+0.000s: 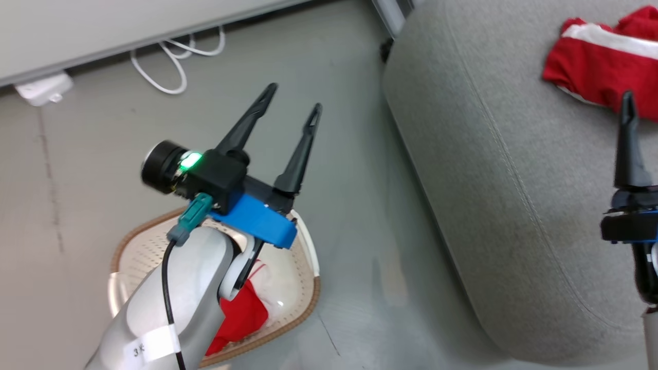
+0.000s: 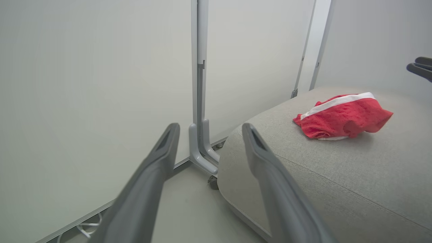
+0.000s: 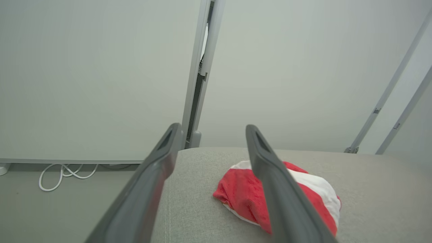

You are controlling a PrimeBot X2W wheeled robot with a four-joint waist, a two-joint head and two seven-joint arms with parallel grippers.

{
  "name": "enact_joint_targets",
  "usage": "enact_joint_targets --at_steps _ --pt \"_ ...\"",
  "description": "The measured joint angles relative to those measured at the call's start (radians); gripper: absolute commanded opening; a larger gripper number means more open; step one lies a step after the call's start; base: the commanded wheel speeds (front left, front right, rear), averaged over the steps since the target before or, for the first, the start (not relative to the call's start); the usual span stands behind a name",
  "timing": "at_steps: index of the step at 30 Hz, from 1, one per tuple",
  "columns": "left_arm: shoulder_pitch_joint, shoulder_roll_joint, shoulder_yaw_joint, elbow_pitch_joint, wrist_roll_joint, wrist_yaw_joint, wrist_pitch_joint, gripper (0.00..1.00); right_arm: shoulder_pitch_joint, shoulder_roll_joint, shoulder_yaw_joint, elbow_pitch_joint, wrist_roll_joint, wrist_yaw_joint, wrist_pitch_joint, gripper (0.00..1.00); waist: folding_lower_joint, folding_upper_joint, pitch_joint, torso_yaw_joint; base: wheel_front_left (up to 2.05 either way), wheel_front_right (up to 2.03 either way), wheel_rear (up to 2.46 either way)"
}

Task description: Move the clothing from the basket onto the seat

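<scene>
Head view, largest first: light grey seat (image 1: 514, 195) across the right half of the frame, rounded edge and seam line running from upper centre down to lower right. Left of it, bare grey floor (image 1: 349, 169), with a pale wall panel (image 1: 103, 31) along the upper left edge. At lower left, cream perforated basket (image 1: 149, 249) with a brown woven-look rim, standing on the floor near the seat and not touching it, partly hidden under the left forearm. Inside the basket, one red garment (image 1: 241, 314) with a patch of white beside it, bunched toward the lower right of the bowl (much of it covered by the arm, so shape hard to tell). At upper right, the other red garment (image 1: 596, 67), white stripe across its top, lying crumpled on the seat cushion; in the left wrist view, alone on the grey fabric at upper right; in the right wrist view, low and right of centre, partly behind one finger. Left gripper (image 1: 294, 96) at centre left above the basket, fingers spread wide toward the top of the frame, nothing between them. Right gripper (image 3: 212, 130) likewise spread wide and empty, over the seat close to that garment without gripping it. Smallest: looped white cable (image 1: 181, 72) and a white power block (image 1: 43, 88) on the floor at upper left.
</scene>
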Motion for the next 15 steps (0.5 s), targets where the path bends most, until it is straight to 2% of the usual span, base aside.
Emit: enact_joint_targets --at_steps 10,15 --pt "0.206 -0.054 0.261 -0.012 0.070 -0.023 0.000 1.00 0.054 0.044 0.141 -0.019 0.001 0.000 0.000 1.00 0.0000 0.0000 -0.129 0.114 0.00 0.00 0.00" --pt "0.290 -0.093 0.378 -0.027 0.115 -0.043 0.000 1.00 0.095 0.079 0.167 -0.012 -0.002 0.000 0.000 1.00 0.0000 0.0000 -0.183 0.167 0.00 0.00 0.00"
